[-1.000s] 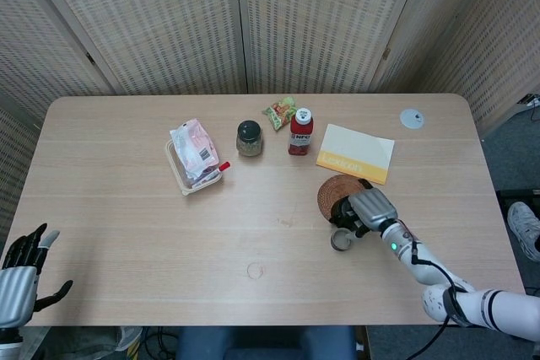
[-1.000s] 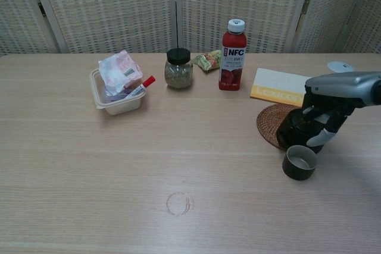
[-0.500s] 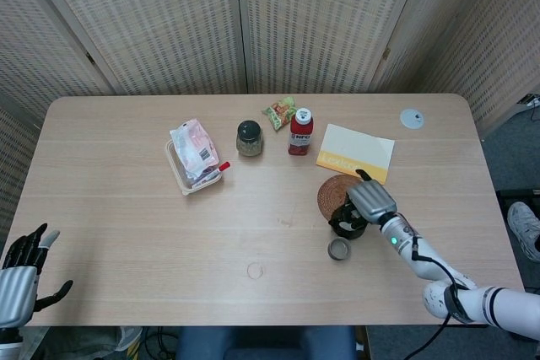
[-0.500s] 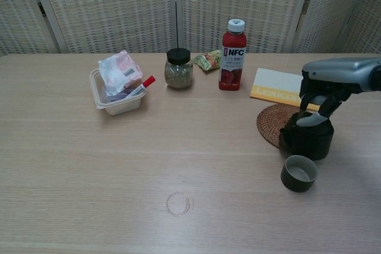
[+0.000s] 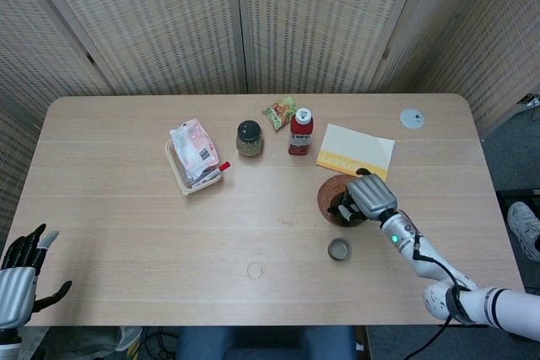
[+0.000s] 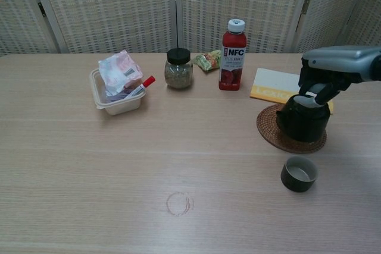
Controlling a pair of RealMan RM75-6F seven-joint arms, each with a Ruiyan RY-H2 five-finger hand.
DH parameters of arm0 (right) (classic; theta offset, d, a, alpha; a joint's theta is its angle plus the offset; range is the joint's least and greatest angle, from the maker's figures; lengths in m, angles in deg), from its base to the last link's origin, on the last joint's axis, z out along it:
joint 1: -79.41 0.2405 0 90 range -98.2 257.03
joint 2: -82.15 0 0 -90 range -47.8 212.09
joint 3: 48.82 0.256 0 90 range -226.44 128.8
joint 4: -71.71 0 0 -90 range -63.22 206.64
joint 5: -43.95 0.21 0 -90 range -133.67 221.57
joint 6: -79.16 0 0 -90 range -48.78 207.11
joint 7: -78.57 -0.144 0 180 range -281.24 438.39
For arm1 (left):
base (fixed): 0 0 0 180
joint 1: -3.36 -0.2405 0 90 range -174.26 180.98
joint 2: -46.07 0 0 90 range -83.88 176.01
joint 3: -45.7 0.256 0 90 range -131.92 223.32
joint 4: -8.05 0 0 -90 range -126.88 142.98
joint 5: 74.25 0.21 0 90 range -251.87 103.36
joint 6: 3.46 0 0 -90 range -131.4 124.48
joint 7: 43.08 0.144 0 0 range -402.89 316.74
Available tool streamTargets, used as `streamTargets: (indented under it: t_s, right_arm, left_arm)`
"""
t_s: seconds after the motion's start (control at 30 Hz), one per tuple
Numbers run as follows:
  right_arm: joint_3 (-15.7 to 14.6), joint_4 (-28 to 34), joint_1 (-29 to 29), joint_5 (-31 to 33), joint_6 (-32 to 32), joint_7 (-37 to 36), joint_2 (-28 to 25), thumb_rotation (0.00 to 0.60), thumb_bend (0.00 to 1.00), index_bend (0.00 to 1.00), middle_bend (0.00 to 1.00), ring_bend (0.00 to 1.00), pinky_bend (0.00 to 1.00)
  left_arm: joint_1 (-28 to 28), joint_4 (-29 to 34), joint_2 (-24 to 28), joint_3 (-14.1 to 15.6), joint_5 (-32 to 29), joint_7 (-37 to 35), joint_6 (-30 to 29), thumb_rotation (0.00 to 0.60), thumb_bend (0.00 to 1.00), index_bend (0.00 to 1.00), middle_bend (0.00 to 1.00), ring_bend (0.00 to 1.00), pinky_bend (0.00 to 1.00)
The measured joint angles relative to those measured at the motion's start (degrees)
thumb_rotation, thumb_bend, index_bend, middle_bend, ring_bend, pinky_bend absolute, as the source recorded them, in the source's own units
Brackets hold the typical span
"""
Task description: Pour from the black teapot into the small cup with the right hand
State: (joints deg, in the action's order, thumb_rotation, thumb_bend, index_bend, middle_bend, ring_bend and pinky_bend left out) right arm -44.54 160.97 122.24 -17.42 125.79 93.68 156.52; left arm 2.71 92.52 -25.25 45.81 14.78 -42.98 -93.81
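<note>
The black teapot [image 6: 303, 121] is held, slightly tilted, just above a round woven coaster [image 6: 268, 132] at the right of the table. My right hand [image 6: 331, 69] comes in from the right and grips the pot at its top, fingers [image 6: 312, 90] curled over the lid area. In the head view the right hand [image 5: 372, 196] covers most of the teapot [image 5: 343, 209]. The small dark cup [image 6: 299, 173] stands upright on the table just in front of the coaster, apart from the pot; the cup [image 5: 338, 249] shows clearly from above. My left hand [image 5: 21, 269] hangs off the table's near left corner, fingers spread, holding nothing.
Behind the coaster lies a yellow and white book [image 6: 271, 84]. A red NFC bottle [image 6: 233, 55], a dark-lidded jar [image 6: 178, 68], a snack packet [image 6: 208, 60] and a plastic box of packets [image 6: 116, 96] stand along the back. A white disc [image 6: 339, 66] is far right.
My right hand has carried the teapot from its spot beside the cup to just above the coaster. The cup has shifted slightly toward the front.
</note>
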Motion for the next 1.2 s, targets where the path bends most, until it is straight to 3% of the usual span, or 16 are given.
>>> streamTargets:
  t_s: [0.07, 0.23, 0.8, 1.2]
  right_arm:
    - [0.09, 0.15, -0.08, -0.24, 0.11, -0.27, -0.07, 0.591, 0.63, 0.96, 1.00, 0.88, 0.32]
    - [0.33, 0.43, -0.35, -1.23, 0.15, -1.66, -0.42, 0.600, 0.67, 0.96, 1.00, 0.88, 0.41]
    - [0.59, 2.64, -0.99, -4.79, 0.31, -3.99, -2.79, 0.600, 0.66, 0.96, 1.00, 0.88, 0.41]
    - [-2.51, 8.16, -3.00, -11.02, 0.90, -4.76, -7.76, 0.600, 0.66, 0.96, 1.00, 0.88, 0.41]
  left_arm:
    - [0.02, -0.04, -0.03, 0.01, 0.05, -0.04, 0.01, 0.600, 0.21, 0.10, 0.00, 0.07, 0.04]
    - [0.09, -0.16, -0.15, 0.00, 0.17, -0.18, 0.02, 0.600, 0.20, 0.10, 0.00, 0.07, 0.04]
    - [0.17, 0.24, 0.00, -0.01, 0.14, 0.29, 0.16, 0.600, 0.20, 0.10, 0.00, 0.07, 0.04]
    - [0.06, 0.88, 0.07, 0.14, 0.30, 1.02, 0.02, 0.600, 0.21, 0.10, 0.00, 0.07, 0.04]
